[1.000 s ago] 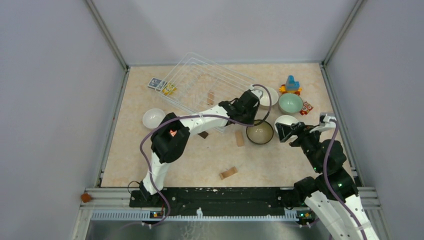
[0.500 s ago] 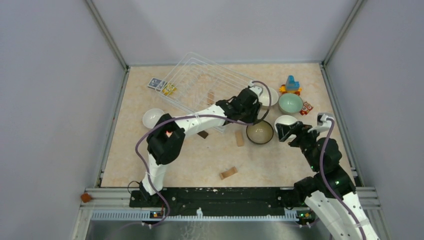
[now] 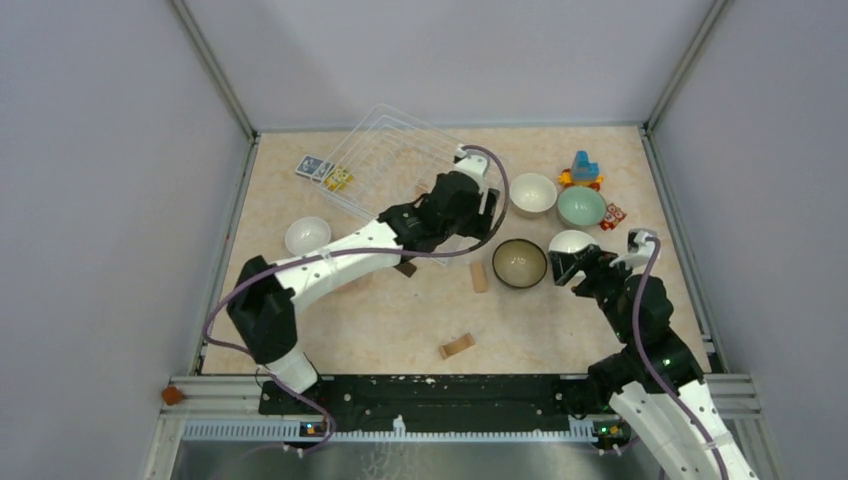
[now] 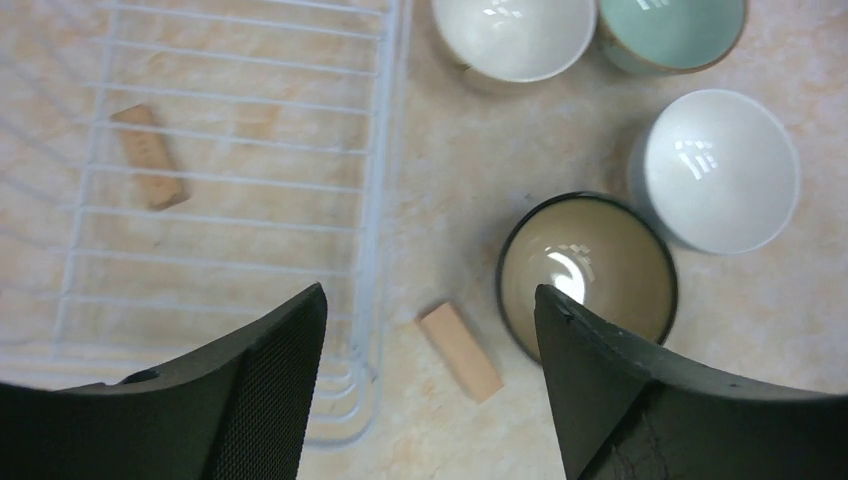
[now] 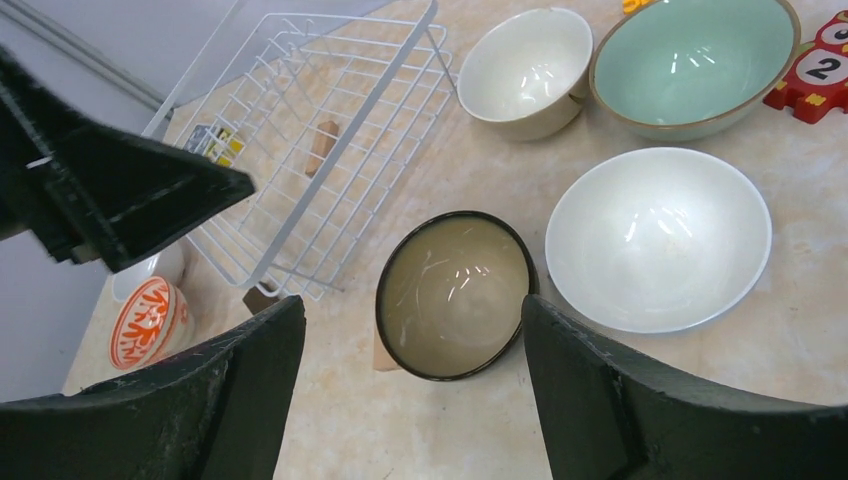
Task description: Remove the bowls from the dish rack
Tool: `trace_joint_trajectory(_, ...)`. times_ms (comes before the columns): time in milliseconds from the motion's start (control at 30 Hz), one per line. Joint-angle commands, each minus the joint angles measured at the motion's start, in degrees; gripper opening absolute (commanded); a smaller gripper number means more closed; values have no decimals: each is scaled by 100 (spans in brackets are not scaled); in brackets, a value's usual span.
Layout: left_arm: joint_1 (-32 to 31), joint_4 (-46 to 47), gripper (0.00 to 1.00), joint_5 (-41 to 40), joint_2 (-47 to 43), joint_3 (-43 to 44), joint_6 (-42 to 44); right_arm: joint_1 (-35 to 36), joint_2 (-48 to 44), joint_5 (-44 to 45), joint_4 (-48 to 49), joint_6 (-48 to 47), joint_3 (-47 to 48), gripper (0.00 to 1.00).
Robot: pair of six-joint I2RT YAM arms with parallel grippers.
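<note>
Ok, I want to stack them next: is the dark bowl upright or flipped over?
Upright: the dark bowl sits on the table, its tan inside facing up in both wrist views.

Glossy glazed bowls [image 4: 720,170], wire dish rack [image 4: 385,150]

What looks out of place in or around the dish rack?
The dish rack sits askew on the table, not square to its edges, and a small wooden block lies within the rack's outline, among the wires.

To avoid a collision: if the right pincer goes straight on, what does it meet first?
Probably the dark bowl, seen directly ahead of the right pincer; depth is unclear.
</note>
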Motion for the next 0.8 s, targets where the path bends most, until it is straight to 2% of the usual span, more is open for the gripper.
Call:
trace_joint_trajectory(0, 52, 366, 86, -974, -1184, -998, -110, 55, 45, 40, 240, 130, -61, 78)
trace_joint_trajectory(67, 107, 512, 97, -1233, -1666, -1507, -264, 47, 61, 21, 282, 157, -105, 78)
trace_joint_trajectory(100, 156, 540, 98, -1285, -1875, -1722, -321, 48, 80, 22, 306, 166, -130, 78)
trace_joint_trajectory(367, 994, 315, 99, -1241, -3138, -2765, -685, 52, 294, 76, 805, -115, -467, 76)
trace_joint_trajectory(500, 1218, 439, 99, -1515, -3578, -3377, -790, 50, 280, 402, 1281, -346, -657, 75)
trace_joint_trajectory(633, 1214, 787, 99, -1642, -4046, -3867, -743, 53, 256, 800, 1907, -901, -924, 79)
trace_joint_trajectory(767, 1220, 1581, 99, -1808, -4550, -4603, -475, 49, 249, 1000, 2682, -1592, -1186, 81)
